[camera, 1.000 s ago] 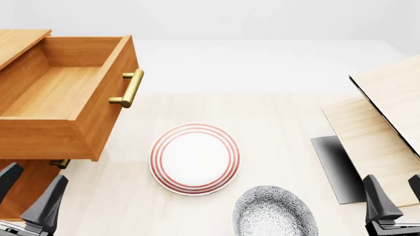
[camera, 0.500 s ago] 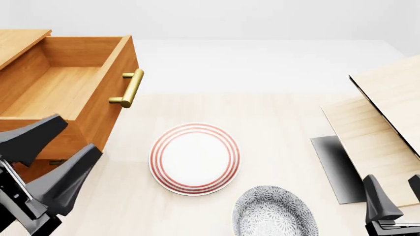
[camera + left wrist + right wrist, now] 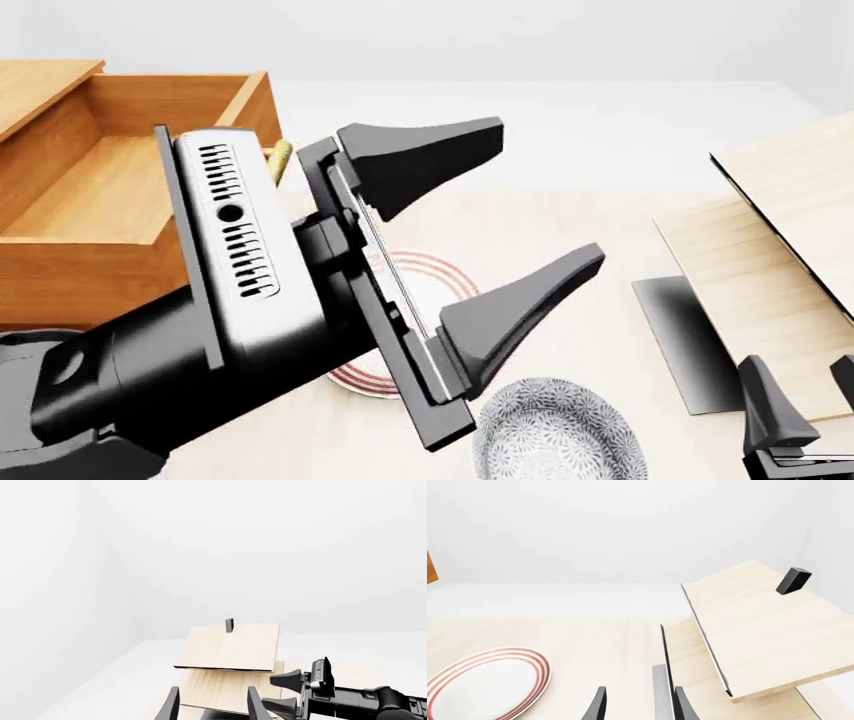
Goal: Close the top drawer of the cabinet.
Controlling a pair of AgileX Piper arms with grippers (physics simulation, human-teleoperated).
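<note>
Closing the top drawer (image 3: 127, 195) is best done by gripping the handle on its front panel and pushing. The left gripper (image 3: 514, 215), fingers spread, is raised beside the brass handle (image 3: 279, 157); the right gripper's (image 3: 801, 400) fingers also stand apart, idle.

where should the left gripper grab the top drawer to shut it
Best at the brass handle on the front panel of the top drawer, coming from the panel's open side, right of it in the front view. The bar stands off the panel. The left gripper is open and mostly hides it now.
</note>
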